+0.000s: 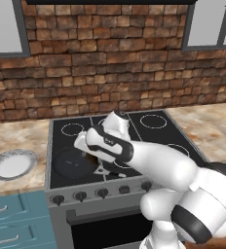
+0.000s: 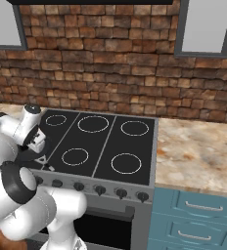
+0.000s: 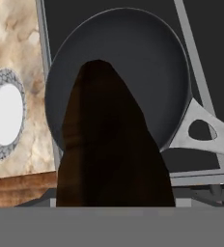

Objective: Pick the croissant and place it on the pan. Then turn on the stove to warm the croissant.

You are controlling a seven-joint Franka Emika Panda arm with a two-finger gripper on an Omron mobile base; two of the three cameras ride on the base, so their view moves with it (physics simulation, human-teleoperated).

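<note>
croissant (image 3: 111, 149) hanging over pan (image 3: 152, 67) on stove (image 1: 149, 133) | gripper (image 1: 101, 168) clamping it, jaws wide | likely light, soft, flaky: holding gently across middle

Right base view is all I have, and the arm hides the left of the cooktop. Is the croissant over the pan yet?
Observer: In the hand view the croissant hangs close to the camera, in front of the pan, whose black base looks bare.
Operator: Where does the pan sit?
Observer: In the left base view it sits at the front left corner of the stove, just behind the knobs.
Operator: Anything beside it?
Observer: A white plate lies on the counter, left of the stove, with nothing on it.
</note>
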